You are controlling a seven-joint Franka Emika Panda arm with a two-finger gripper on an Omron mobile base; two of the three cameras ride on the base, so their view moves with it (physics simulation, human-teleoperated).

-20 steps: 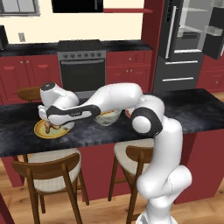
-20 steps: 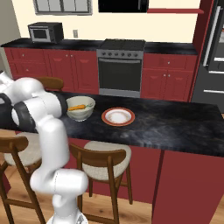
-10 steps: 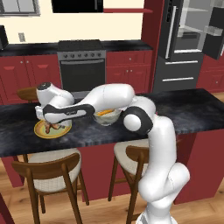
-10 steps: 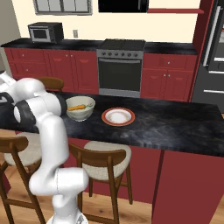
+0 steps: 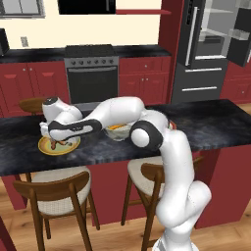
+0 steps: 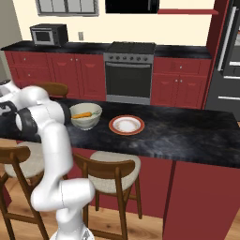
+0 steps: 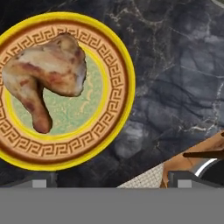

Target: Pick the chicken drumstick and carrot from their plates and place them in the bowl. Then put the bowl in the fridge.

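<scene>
Yellow plate [image 7: 114, 131] (one drumstick [image 7: 46, 72]).

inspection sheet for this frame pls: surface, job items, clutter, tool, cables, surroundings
Surface: dark marbled counter, an island with wooden stools along its near side.
Drumstick: lying on the yellow plate, not yet picked.
Carrot: already in the bowl.
Red-rimmed plate: bare, right of the bowl in the right base view.
Fridge: behind the island, upper door open, shelves visible.
Clutter: nothing seen on the counter beyond the job's things.
Tool: above the yellow plate, tips apart, holding nothing; the drumstick sits off to one side of its centre line.
Cables: nothing seen.
Surroundings: red cabinets, oven, microwave.
</scene>
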